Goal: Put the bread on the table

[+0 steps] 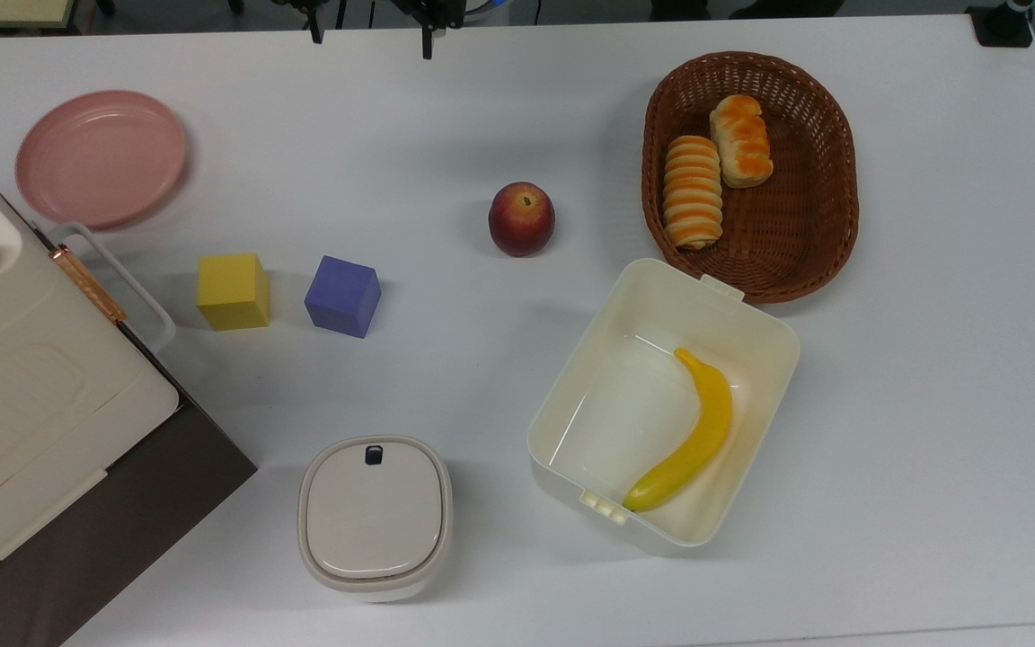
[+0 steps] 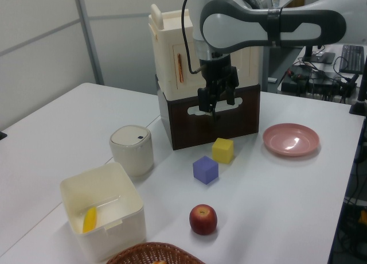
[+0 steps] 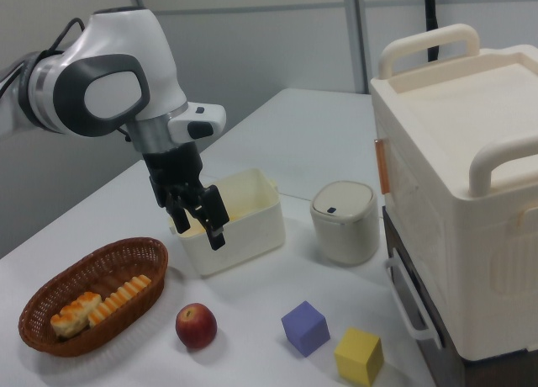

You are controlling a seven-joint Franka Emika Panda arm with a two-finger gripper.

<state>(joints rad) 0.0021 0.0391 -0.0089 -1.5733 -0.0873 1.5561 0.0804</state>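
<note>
The gripper is hanging in the air with its two black fingers parted and nothing between them. In the right view it is sitting above the white tabletop, in front of the open cream plastic box.

The bread, a short lumpy pale-cream roll with glossy orange-brown patches, is lying in the brown woven wicker basket. In the right view this basket is sitting below the gripper and toward the right view's left, well apart from the fingers. A longer roll with even orange-cream stripes is lying just beside the bread, apparently touching it along one side.

The step in hand appears to be the approach; the bread is not yet grasped.

Recommended procedure:
- Be bringing the gripper over the basket and centring it on the lumpy roll, not on the striped one.
- Be aligning the fingers across the short width of the bread, so that one finger enters the narrow seam between the two rolls without dragging the striped roll.
- Be descending inside the basket wall, clear of the rim.
- Be closing gently; the bread will probably deform under a firm squeeze.

The red apple is resting on the tabletop near the basket, so the set-down spot should be chosen away from it.
</note>
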